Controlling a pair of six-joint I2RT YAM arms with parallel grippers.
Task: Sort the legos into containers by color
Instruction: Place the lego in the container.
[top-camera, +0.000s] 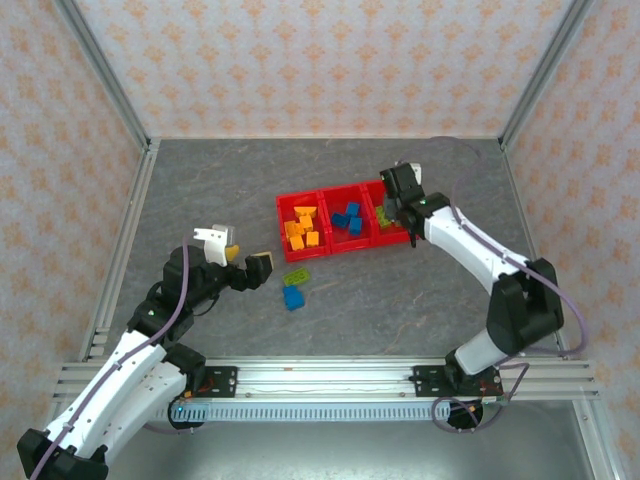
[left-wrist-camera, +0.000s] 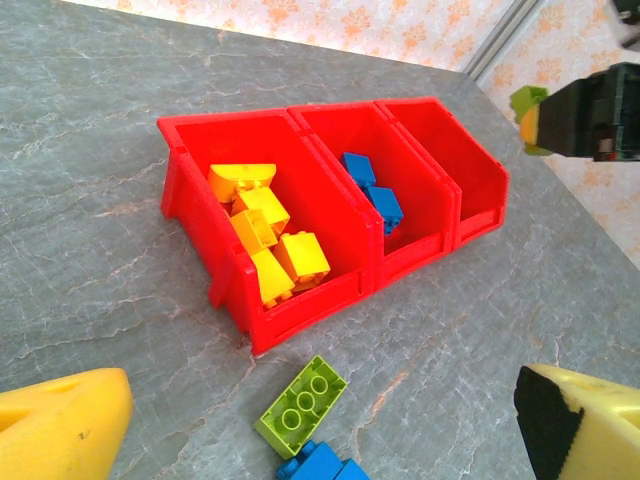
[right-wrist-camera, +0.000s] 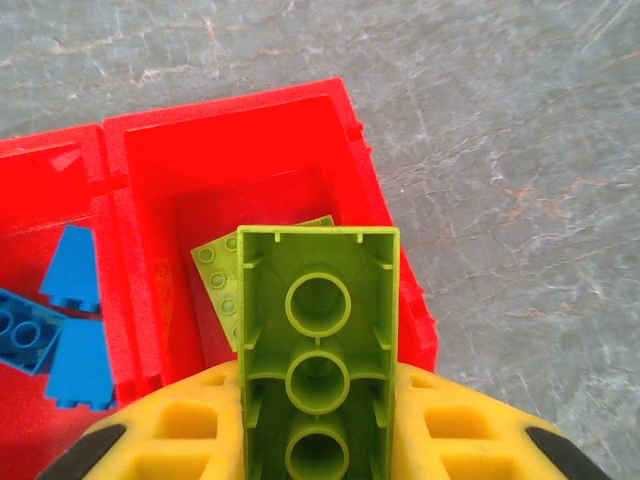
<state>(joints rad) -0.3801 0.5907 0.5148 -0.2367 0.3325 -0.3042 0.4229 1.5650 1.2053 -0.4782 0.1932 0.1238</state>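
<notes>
Lime sorting in hand, judging by the grip. Hovering high over the bench (top-camera: 200, 190) with the left gripper (top-camera: 247, 262) spread wide and grasping nothing, leaving a lime lego (left-wrist-camera: 301, 405) and a blue lego (left-wrist-camera: 320, 468) loose just ahead of it. Holding the right gripper (top-camera: 392, 212) clenched on a lime brick (right-wrist-camera: 318, 330), hollow side toward the wrist, directly above the end compartment of the containers (right-wrist-camera: 350, 150), over a lime plate (right-wrist-camera: 215, 275) already inside. Likely needing only a release next, squarely between those walls.
</notes>
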